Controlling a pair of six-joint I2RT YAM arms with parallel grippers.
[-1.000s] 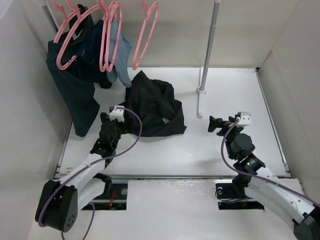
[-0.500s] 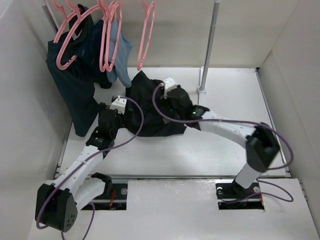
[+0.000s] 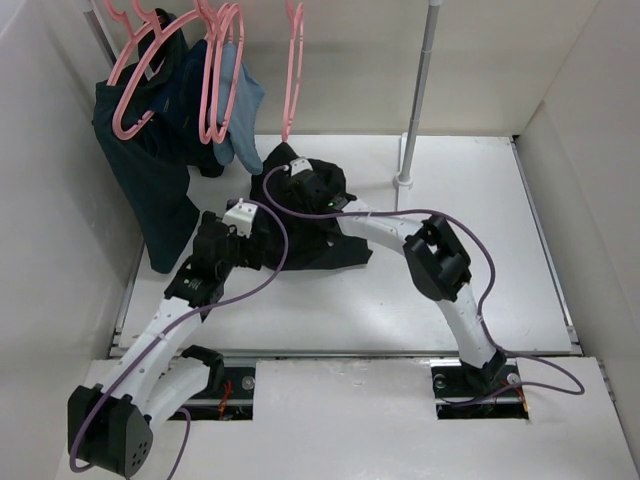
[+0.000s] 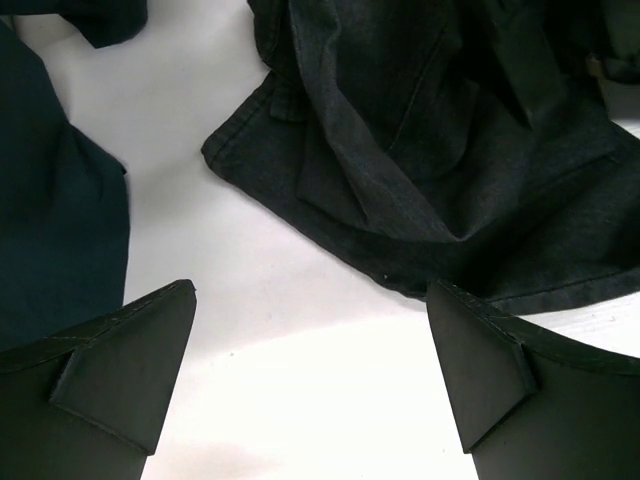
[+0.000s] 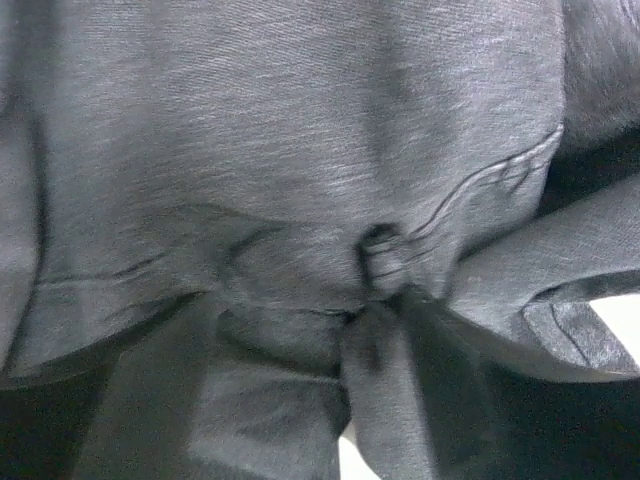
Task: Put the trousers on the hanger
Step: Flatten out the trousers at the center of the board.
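Note:
The black trousers (image 3: pixel 335 240) lie crumpled at the table's centre-left. My right gripper (image 3: pixel 308 192) reaches across and presses down into their far part. In the right wrist view the trousers (image 5: pixel 300 120) fill the frame. There the right gripper (image 5: pixel 310 300) is closing, a fold with a belt loop bunched between its blurred fingers. My left gripper (image 3: pixel 257 232) is open at the heap's left edge. In its own view the left gripper (image 4: pixel 310 285) hovers over bare table just short of the trousers (image 4: pixel 420 130). An empty pink hanger (image 3: pixel 293 60) hangs above the heap.
More pink hangers (image 3: pixel 215 75) hang at the back left with a dark teal garment (image 3: pixel 150 190) and a light blue one (image 3: pixel 247 110). The teal garment (image 4: pixel 50 230) is close by my left finger. A white pole (image 3: pixel 420 90) stands at the back centre. Walls enclose three sides.
My right arm swung from the right side across the table onto the trousers. The left gripper stayed at the heap's edge. The empty hanger turned edge-on.

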